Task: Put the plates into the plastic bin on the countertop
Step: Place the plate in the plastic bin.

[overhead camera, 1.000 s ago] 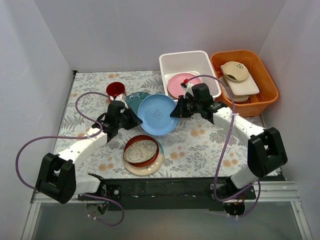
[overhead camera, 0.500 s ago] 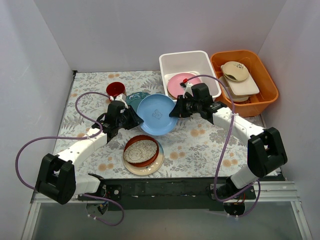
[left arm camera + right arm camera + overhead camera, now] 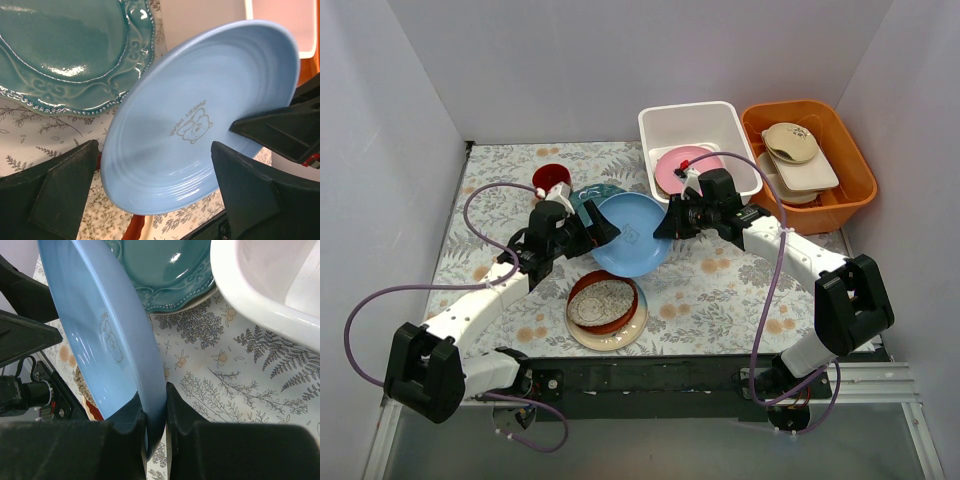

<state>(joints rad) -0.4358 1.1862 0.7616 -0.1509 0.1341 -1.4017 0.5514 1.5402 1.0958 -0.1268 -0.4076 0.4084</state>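
White walls close in a countertop [image 3: 720,290] printed with grey-white leaves and orange flowers. At its far edge stands the white plastic bin [image 3: 688,108], and just beside it on the right an orange tub [image 3: 800,105] holding beige and white dishes [image 3: 795,155]. A pink-rimmed plate [image 3: 678,170] leans inside the bin at its near end. Both arms reach inward toward the middle of the surface, where the light blue plate [image 3: 630,235] hangs lifted and tilted, clear of the bin and in front of it. The right gripper [image 3: 665,222] is clamped on that plate's right rim, one finger on each face. The left gripper [image 3: 603,232] has its jaws spread wide on either side of the plate's left edge, and they do not grip it. Behind the blue plate's left side the teal plate [image 3: 588,196] lies flat on the pattern. Nearer the arm bases a red-brown plate [image 3: 578,288] carrying a speckled oval dish [image 3: 603,302] sits on a cream plate [image 3: 620,335]. A small dark-red cup [image 3: 550,178] stands at the back left, near the teal plate.
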